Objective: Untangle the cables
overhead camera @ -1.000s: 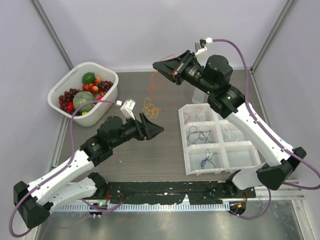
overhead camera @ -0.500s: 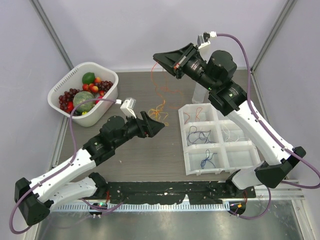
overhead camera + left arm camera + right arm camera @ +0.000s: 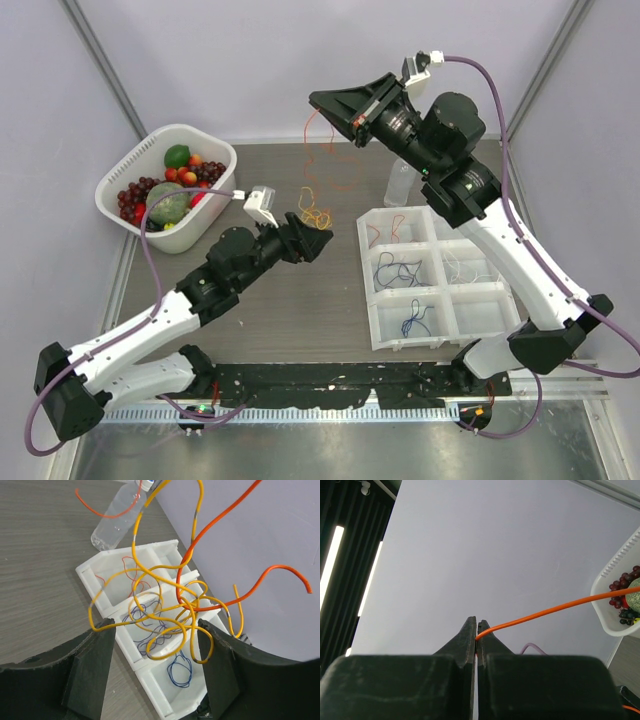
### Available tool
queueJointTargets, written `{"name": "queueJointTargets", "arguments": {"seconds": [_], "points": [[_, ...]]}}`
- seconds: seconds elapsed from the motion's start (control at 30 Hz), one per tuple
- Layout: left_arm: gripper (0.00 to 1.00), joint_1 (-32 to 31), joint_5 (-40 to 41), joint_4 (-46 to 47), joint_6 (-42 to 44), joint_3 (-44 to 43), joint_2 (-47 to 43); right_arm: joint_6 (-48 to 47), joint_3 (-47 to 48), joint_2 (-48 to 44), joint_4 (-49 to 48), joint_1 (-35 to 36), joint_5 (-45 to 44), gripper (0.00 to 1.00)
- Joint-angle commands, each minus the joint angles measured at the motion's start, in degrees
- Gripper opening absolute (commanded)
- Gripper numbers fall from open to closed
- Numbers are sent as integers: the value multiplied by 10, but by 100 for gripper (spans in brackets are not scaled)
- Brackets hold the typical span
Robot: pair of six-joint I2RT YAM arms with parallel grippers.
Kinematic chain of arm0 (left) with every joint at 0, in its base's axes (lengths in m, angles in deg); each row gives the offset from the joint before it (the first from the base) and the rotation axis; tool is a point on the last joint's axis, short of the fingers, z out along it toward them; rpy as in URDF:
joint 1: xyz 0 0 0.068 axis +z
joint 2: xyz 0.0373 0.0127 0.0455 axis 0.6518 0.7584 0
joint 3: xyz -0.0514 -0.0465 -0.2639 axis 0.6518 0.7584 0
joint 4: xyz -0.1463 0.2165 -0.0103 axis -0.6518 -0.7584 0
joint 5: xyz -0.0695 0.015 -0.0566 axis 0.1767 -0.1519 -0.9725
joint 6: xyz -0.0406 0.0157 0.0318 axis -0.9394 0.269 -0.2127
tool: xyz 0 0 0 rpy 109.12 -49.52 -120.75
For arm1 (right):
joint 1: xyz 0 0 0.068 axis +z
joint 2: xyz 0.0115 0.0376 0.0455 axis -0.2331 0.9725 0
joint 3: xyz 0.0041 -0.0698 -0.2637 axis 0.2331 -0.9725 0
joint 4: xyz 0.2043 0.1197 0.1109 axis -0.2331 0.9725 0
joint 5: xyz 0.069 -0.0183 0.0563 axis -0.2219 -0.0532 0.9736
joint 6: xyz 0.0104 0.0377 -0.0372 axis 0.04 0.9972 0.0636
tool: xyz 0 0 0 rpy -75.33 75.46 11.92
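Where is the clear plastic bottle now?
Top view: the bottle sits right of centre, just beyond the white compartment tray, partly under the right arm.

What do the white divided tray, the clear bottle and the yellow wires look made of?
White divided tray: probably moulded plastic, matte, thin walls. Clear bottle: likely thin plastic, transparent and glossy. Yellow wires: seemingly plastic-insulated, smooth sheen, holding springy loops.
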Motion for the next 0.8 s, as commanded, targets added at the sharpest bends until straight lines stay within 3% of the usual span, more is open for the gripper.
{"name": "queueJointTargets", "arguments": {"seconds": [0.0,0.17,0.37,0.77], "points": [[71,-3,30,54,28,-31,5,8,34,8,-24,1,-8,1],[74,-1,43,75,29,-31,3,9,39,10,-27,6,-7,1],[59,-2,56,108,23,-33,6,12,43,12,-28,11,-10,1],[39,-3,56,114,15,-39,11,11,60,17,-30,26,-17,1]]}}
